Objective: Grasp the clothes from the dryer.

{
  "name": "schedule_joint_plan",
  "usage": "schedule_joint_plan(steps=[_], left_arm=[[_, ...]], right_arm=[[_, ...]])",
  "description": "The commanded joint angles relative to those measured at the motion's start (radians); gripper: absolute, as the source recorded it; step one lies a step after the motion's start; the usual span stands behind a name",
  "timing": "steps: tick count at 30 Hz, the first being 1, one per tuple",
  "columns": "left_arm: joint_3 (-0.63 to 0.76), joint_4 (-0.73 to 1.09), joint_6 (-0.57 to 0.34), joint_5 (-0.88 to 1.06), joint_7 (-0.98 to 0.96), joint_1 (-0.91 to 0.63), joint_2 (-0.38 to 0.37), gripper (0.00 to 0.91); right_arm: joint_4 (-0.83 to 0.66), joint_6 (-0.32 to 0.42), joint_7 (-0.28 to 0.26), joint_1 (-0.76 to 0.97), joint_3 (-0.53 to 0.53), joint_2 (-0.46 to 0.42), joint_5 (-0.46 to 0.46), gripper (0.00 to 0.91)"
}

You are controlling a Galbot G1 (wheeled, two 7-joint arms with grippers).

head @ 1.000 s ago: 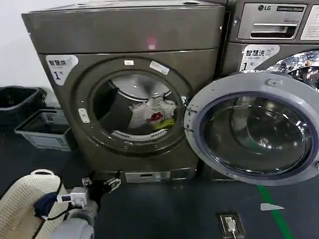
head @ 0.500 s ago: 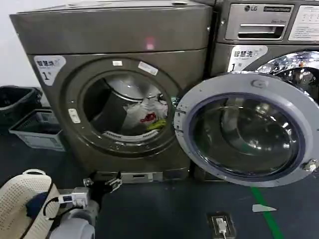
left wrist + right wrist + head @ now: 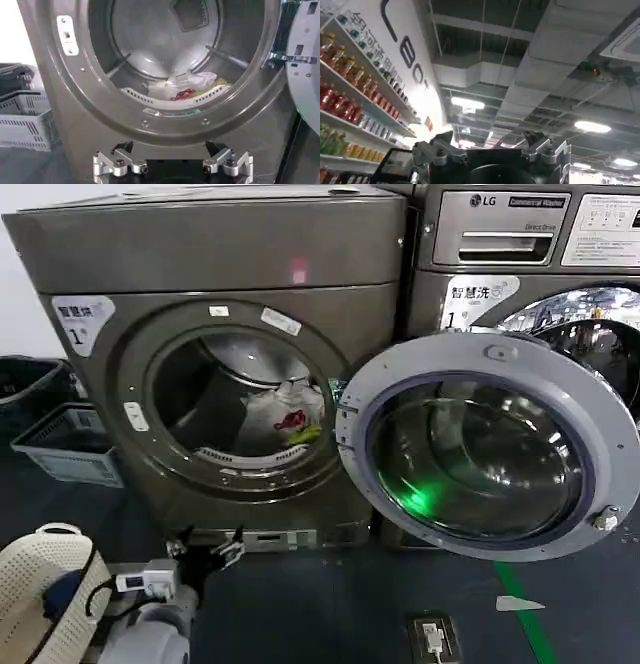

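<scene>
The dryer (image 3: 220,254) is the bronze-grey machine with the "1" sticker. Its round door (image 3: 485,449) is swung wide open to the right. The clothes (image 3: 288,419), a small white bundle with red and yellow-green patches, lie at the bottom of the drum toward its right side. My left gripper (image 3: 205,549) is low in front of the dryer's base, below the porthole and well short of it. In the left wrist view it (image 3: 172,150) is open and empty, facing the clothes (image 3: 186,87) inside the drum (image 3: 150,45). My right gripper (image 3: 490,142) is open, aimed up at a ceiling.
A grey LG machine (image 3: 500,229) stands right of the dryer, behind the open door. Grey slatted baskets (image 3: 65,444) sit on the floor at left, with a white perforated basket (image 3: 40,584) at lower left. The floor holds a socket plate (image 3: 432,639) and green tape (image 3: 520,604).
The dryer and its door have slid leftward in the head view. A green glint now shows on the door glass. My left gripper stays low before the dryer's base.
</scene>
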Motion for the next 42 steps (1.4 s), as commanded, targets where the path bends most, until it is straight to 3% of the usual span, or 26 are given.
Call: schedule_joint_plan(steps=[1,42], left_arm=[[0.007,0.002,0.049,0.002,0.001,0.000,-0.003,0.907],[0.032,0.000,0.049,0.027,0.013,0.000,-0.012,0.907]], right_arm=[[-0.001,0.016,0.001,-0.002,0.004,0.004,0.023,0.907],[0.000,0.018,-0.004,0.012,0.008,-0.001,0.066,0.907]])
